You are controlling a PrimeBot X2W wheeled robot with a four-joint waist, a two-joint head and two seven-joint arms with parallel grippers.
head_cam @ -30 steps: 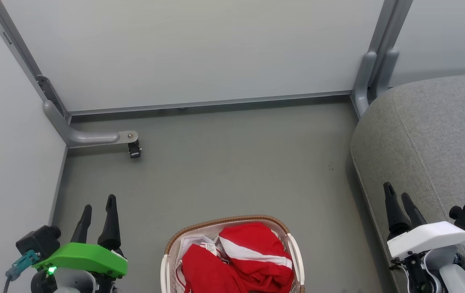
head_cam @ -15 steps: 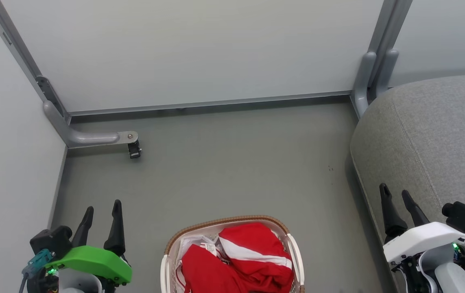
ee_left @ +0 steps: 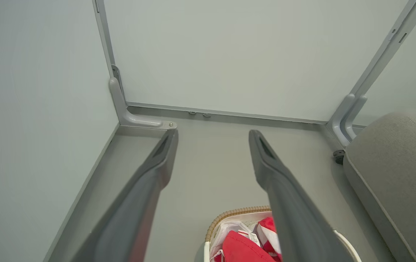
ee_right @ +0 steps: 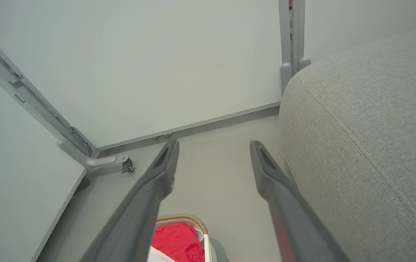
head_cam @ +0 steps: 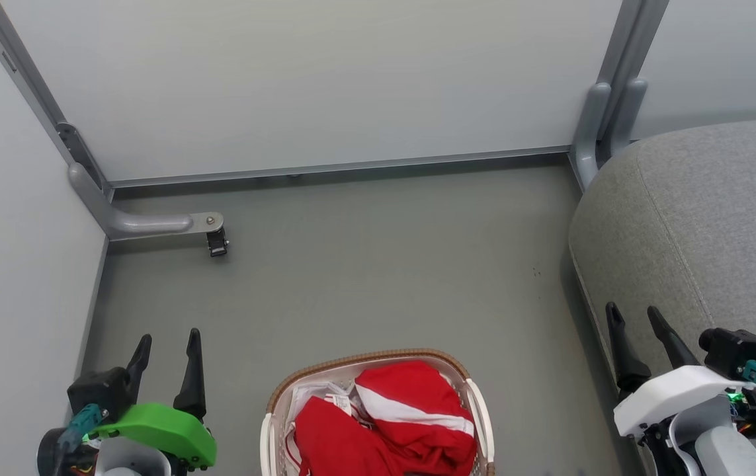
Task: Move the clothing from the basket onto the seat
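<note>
- Since a second earlier, both grippers have been drawn slightly lower in the head view, while the clothing (head_cam: 384,423) has been left undisturbed.
- Nothing has been transferred yet. The clothing, soft bright red fabric with white stripes, is seen crumpled inside the basket (head_cam: 371,354) at bottom centre, over a white liner (head_cam: 311,396).
- The basket is shaped as an oval of white plastic, edged with a brown woven-look rim.
- The seat (head_cam: 702,225), a large grey woven cushion with rounded edges and stitched seams, is set to the right; no clothing is seen on it.
- The left gripper (head_cam: 168,338) and right gripper (head_cam: 631,311) are held with jaws spread wide and nothing between them, on either side of the basket.
- A smooth grey floor (head_cam: 378,264) and pale wall panels (head_cam: 318,86) are seen beyond.
</note>
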